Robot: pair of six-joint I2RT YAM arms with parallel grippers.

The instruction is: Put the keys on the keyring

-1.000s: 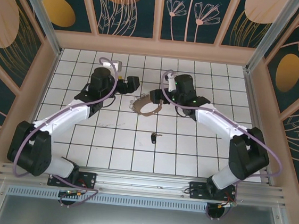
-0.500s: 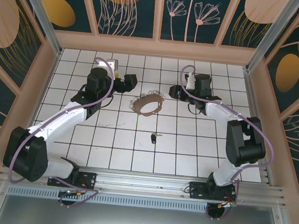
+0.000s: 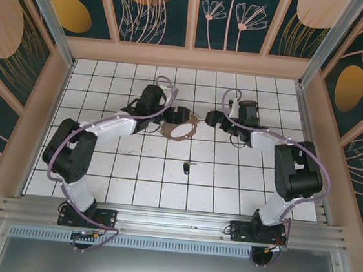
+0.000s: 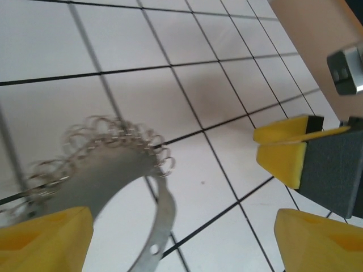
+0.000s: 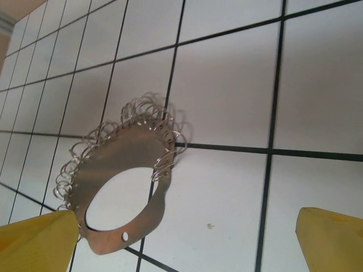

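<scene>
The keyring [image 3: 166, 130] is a brownish metal band loop edged with small wire rings, lying flat on the white tiles at the middle back. My left gripper [image 3: 170, 116] hangs open at its left rim. In the left wrist view the keyring [image 4: 96, 170] reaches down between the yellow fingertips [image 4: 48, 238] of the left gripper [image 4: 181, 243]. My right gripper [image 3: 210, 119] is open just right of the ring; in its own view the right gripper [image 5: 184, 241] looks down on the keyring [image 5: 108, 164]. The key [image 3: 186, 168], black-headed, lies alone nearer the front.
The tiled floor [image 3: 241, 181] is fenced by a wooden frame [image 3: 190, 57] at the back and sides. A yellow finger of the right gripper [image 4: 281, 153] shows in the left wrist view, close across from the left one.
My left arm has swung right and brought its gripper to the keyring's left rim. The right gripper let go of the ring, drew back to the right, then sank lower.
</scene>
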